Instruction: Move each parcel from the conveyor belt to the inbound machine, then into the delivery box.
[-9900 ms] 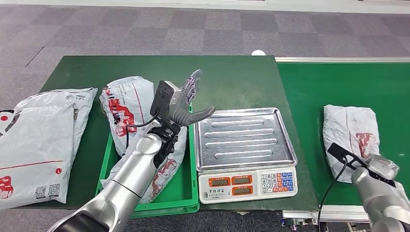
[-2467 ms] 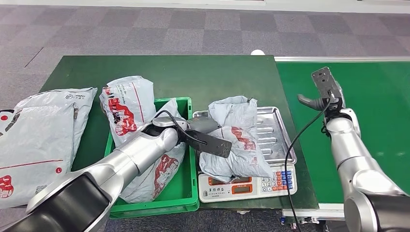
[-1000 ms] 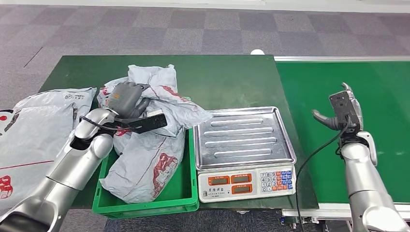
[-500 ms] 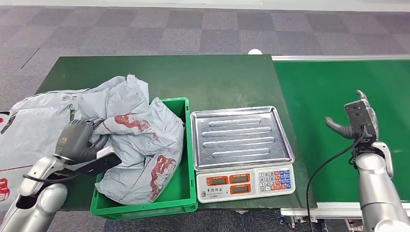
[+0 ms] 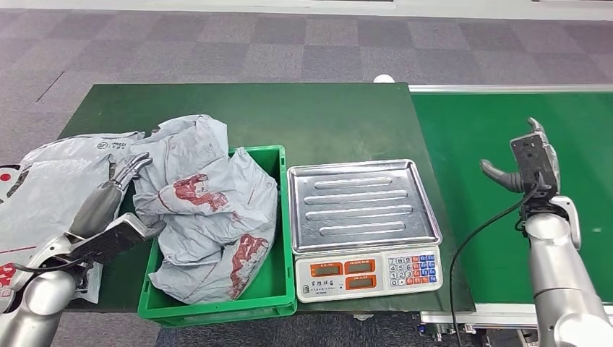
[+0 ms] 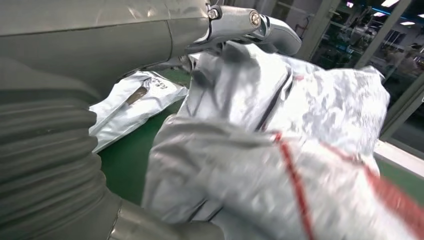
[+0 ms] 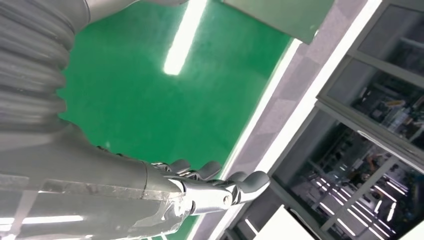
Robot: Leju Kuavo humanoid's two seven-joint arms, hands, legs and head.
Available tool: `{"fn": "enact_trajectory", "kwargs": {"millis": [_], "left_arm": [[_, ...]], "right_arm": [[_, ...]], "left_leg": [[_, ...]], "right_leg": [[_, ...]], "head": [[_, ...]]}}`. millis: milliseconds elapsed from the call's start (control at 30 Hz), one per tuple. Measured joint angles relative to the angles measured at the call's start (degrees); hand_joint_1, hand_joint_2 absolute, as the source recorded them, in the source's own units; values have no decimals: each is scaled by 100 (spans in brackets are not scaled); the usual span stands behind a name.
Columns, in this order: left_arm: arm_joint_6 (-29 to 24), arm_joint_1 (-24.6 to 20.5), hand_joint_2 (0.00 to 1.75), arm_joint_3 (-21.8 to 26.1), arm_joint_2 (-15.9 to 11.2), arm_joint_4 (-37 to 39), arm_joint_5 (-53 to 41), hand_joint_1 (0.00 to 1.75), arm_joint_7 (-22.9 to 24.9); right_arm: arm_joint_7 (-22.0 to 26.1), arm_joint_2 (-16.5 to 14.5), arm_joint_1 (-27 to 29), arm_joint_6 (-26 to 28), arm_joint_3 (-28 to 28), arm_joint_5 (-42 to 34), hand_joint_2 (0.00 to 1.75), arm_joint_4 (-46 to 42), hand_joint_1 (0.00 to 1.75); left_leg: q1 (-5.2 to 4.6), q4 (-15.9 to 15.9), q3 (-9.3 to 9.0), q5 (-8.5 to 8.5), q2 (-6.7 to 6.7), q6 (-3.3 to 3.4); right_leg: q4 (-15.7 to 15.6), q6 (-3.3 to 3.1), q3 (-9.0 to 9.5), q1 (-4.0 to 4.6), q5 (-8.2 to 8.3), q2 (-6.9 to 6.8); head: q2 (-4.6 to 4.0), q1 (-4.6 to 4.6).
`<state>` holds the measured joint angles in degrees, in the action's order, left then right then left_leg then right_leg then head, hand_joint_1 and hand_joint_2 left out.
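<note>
A crumpled grey parcel with red print [image 5: 194,194] lies on top of the other grey parcels piled in the green crate [image 5: 269,288]. My left hand [image 5: 108,191] is just left of it, fingers stretched out and apart, holding nothing. In the left wrist view the parcel [image 6: 280,165] fills the picture, with my fingertips [image 6: 250,22] at its far edge. My right hand [image 5: 531,159] hovers open over the bare green conveyor belt [image 5: 499,108]. In the right wrist view its fingers [image 7: 220,187] are stretched out above the belt [image 7: 150,90]. The scale [image 5: 361,210] has a bare steel tray.
Two flat grey parcels [image 5: 43,191] lie on the dark green table [image 5: 318,116] to the left of the crate, under my left forearm. One parcel [image 6: 132,100] of these shows in the left wrist view. A cable hangs from my right wrist.
My left hand has let go of the parcel and spread its fingers. The parcel has settled onto the pile in the crate. My right hand has hardly moved.
</note>
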<state>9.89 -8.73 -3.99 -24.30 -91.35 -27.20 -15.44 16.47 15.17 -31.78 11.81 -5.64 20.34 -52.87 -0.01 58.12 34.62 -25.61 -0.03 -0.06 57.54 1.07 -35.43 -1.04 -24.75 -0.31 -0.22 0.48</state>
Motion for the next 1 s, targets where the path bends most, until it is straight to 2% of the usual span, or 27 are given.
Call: {"fn": "enact_trajectory", "kwargs": {"millis": [133, 333, 567, 700, 867, 933, 1000], "left_arm": [[139, -223, 175, -22, -9, 197, 231, 0, -36], [721, -1039, 175, -286, 5, 932, 1182, 0, -241], [1164, -1912, 175, -513, 330, 1798, 2201, 0, -392], [1763, -2448, 175, -615, 647, 2240, 2958, 0, -319], [3331, -3342, 175, -882, 1341, 3055, 4607, 0, -35], [3618, -3562, 175, -995, 1564, 3307, 4961, 0, -2], [3628, -3666, 175, -1041, 1676, 3438, 5037, 0, 5]], "right_arm": [[-4, -9, -36, 7, 53, -28, 175, 5, 0], [60, -10, -196, -18, 185, -118, 175, 94, 0], [102, -114, -357, 21, 490, -80, 175, 217, 0], [112, -234, -492, -62, 658, -129, 175, 290, 0], [122, -609, -694, -322, 1055, -333, 175, 349, 0], [112, -735, -755, -369, 1204, -410, 175, 354, 0], [101, -789, -784, -373, 1263, -437, 175, 357, 0]], "left_leg": [[0, 1, 0, 1, -1, 0], [0, 2, 3, 7, -15, -2], [0, 4, 4, 15, -14, -4], [0, 5, 6, 18, -17, -4], [-1, 6, 6, 23, -18, -7], [-1, 6, 5, 23, -17, -7], [-1, 6, 5, 23, -15, -8]], "right_leg": [[0, 0, -3, 0, 2, 1], [0, -2, -2, 0, 5, -13], [0, -4, -4, 0, 13, -9], [0, -4, -5, 1, 15, -10], [2, -2, -3, -1, 22, -10], [2, -3, -4, -1, 23, -7], [2, -3, -5, -1, 23, -4]], "head": [[0, 0], [0, 0], [0, 0], [0, 1], [0, 1], [0, 2], [0, 1]]}}
